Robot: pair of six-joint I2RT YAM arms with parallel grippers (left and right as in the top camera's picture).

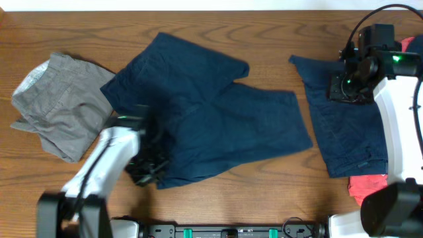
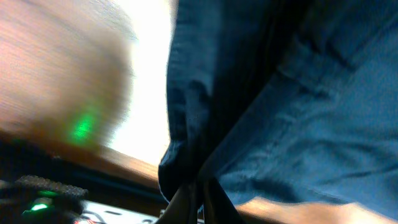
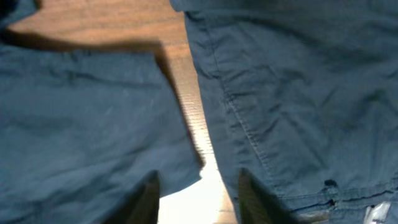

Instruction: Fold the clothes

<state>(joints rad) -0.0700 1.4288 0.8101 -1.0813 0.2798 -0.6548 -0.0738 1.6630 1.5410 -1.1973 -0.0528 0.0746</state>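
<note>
Navy shorts (image 1: 211, 119) lie spread in the middle of the table. My left gripper (image 1: 151, 166) is shut on their near left hem, which shows pinched between the fingers in the left wrist view (image 2: 199, 186). A second navy garment (image 1: 344, 129) lies at the right. My right gripper (image 1: 344, 86) hovers open and empty over its upper part; its fingers (image 3: 198, 196) straddle the strip of table between the two navy pieces. A grey garment (image 1: 59, 106) lies crumpled at the left. A red garment (image 1: 365, 186) peeks out at the near right.
The wooden table (image 1: 277, 185) carries all the cloth. More red cloth (image 1: 411, 46) shows at the far right edge behind the right arm. The arm bases stand along the near edge.
</note>
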